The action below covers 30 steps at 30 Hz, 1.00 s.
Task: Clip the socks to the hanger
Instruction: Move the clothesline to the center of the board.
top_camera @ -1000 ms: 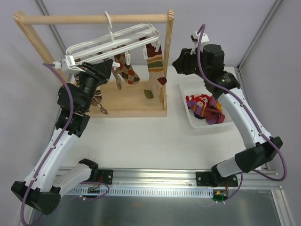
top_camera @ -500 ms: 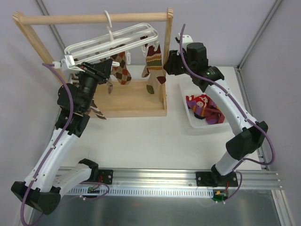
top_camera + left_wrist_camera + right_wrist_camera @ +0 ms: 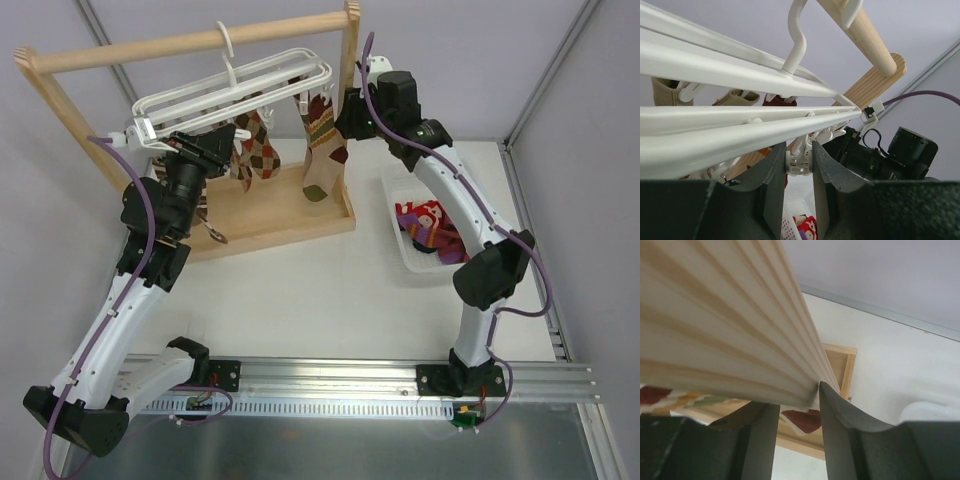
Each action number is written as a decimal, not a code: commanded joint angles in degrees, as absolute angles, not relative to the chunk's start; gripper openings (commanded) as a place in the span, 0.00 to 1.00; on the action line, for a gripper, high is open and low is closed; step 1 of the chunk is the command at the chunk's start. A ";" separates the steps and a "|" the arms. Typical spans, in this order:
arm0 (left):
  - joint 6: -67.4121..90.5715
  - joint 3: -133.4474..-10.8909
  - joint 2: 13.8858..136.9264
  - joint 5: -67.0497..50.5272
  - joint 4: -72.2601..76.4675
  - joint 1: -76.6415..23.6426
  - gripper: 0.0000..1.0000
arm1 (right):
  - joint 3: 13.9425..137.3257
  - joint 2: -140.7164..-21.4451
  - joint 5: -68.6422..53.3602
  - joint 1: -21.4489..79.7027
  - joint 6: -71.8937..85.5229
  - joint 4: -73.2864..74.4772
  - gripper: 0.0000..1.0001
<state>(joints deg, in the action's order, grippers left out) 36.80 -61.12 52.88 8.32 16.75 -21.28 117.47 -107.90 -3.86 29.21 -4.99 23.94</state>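
Note:
The white hanger [image 3: 240,85] hangs by its hook from the wooden rack's top bar. A brown argyle sock [image 3: 262,150] and a wavy-striped sock [image 3: 322,140] dangle from its clips. More socks [image 3: 432,225], red and magenta, lie in the white basket. My left gripper [image 3: 222,150] is at the hanger's left side, and in the left wrist view this left gripper [image 3: 799,152] is shut on a small white clip [image 3: 800,165] under the rails [image 3: 740,75]. My right gripper [image 3: 350,112] is at the rack's right post [image 3: 730,330], and this right gripper [image 3: 797,400] has its jaws closed around the post.
The wooden rack [image 3: 150,48] stands skewed on the table, with its base [image 3: 280,215] at the back left. The white basket [image 3: 395,190] sits to its right. A grey wall runs behind, and both arm bases stand on the front rail.
My right gripper has swung left from above the basket onto the rack's right post and narrowed on it. The rack has twisted and the socks swing. The left gripper holds still.

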 commanded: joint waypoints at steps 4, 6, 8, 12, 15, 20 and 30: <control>40.60 -62.05 52.03 8.79 10.64 -21.45 0.17 | 123.13 -111.88 -1.76 28.48 -6.68 18.02 0.40; 42.18 -62.84 52.38 8.44 9.59 -21.45 0.17 | 123.22 -111.89 -2.63 28.48 -6.50 18.37 0.44; 42.97 -64.41 53.08 7.56 7.65 -21.45 0.17 | 122.35 -110.84 -2.99 28.48 -6.59 19.59 0.48; 44.56 -66.01 54.23 6.59 5.10 -21.36 0.17 | 116.38 -105.13 -4.47 28.39 -7.82 21.18 0.64; 45.44 -65.92 54.05 7.03 4.22 -21.36 0.17 | 109.70 -98.28 -5.71 28.30 -7.74 22.58 0.73; 46.67 -65.04 53.09 8.61 3.52 -21.27 0.17 | 102.41 -88.36 -5.98 27.51 -6.33 28.47 0.80; 46.23 -63.98 51.59 9.49 3.60 -21.27 0.17 | 79.50 -75.24 5.00 17.32 -2.37 31.56 0.85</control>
